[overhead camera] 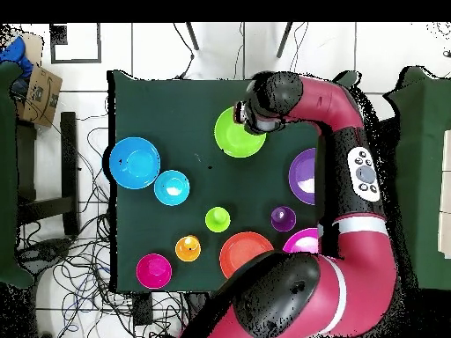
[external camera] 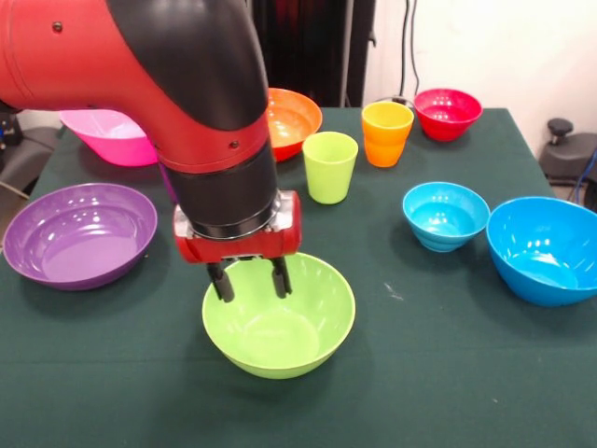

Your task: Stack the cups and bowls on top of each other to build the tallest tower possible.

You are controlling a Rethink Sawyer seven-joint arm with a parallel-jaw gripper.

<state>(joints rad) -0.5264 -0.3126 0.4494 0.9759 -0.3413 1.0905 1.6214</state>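
Note:
My gripper [external camera: 250,280] is open, with its two black fingers hanging at the far rim of the lime green bowl [external camera: 280,359], nothing between them. In the overhead view the gripper [overhead camera: 243,115] stands over that bowl's [overhead camera: 231,141] edge. The lime green cup [external camera: 330,166] and the orange cup [external camera: 386,133] stand upright behind the bowl. The purple cup [overhead camera: 283,218] shows only in the overhead view; the arm hides it in the front view. All stand apart, none stacked.
Around the table stand the shallow purple bowl [external camera: 79,233], big pink bowl [external camera: 107,135], orange bowl [external camera: 294,119], small red bowl [external camera: 448,114], small light blue bowl [external camera: 445,215] and big blue bowl [external camera: 546,247]. The arm covers the far left.

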